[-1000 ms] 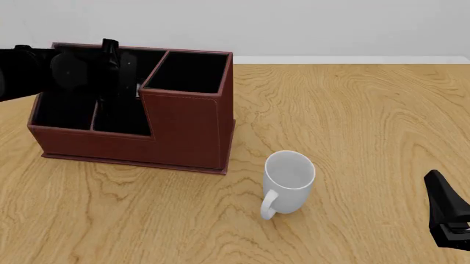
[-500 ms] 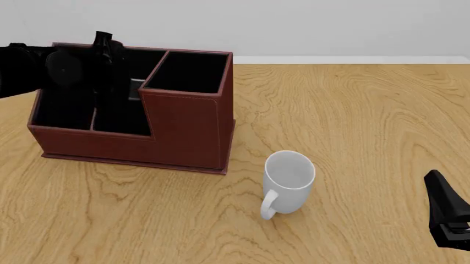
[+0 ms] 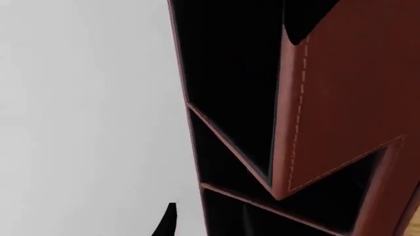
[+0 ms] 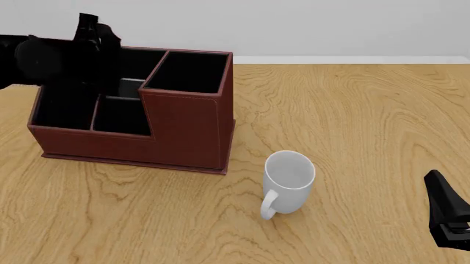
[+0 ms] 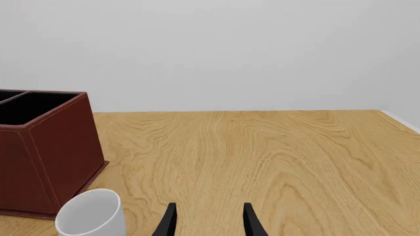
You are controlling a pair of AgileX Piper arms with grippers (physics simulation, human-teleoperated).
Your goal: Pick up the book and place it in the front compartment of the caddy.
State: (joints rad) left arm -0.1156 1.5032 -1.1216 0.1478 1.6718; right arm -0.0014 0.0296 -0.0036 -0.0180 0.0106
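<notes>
The reddish-brown caddy (image 4: 187,126) stands at the far left of the table. It also shows in the left wrist view (image 3: 328,98) and the right wrist view (image 5: 46,147). The book (image 4: 131,88) shows only as a light grey page edge inside the caddy's low section, beside the taller one; I cannot tell which compartment. My left gripper (image 4: 99,58) hovers above the caddy's low section, black against the black lining, apart from the book and holding nothing. One fingertip (image 3: 167,221) shows in its wrist view. My right gripper (image 5: 208,221) is open and empty near the table's front right (image 4: 448,220).
A white mug (image 4: 289,179) stands upright in front of the caddy's right corner, and shows in the right wrist view (image 5: 92,214). Bare wooden tabletop (image 4: 353,121) lies to the right of the caddy. A pale wall runs along the back edge.
My left gripper has risen up and to the left out of the caddy. The book's grey edge, earlier mostly covered by the gripper, now shows inside. The right arm has not moved.
</notes>
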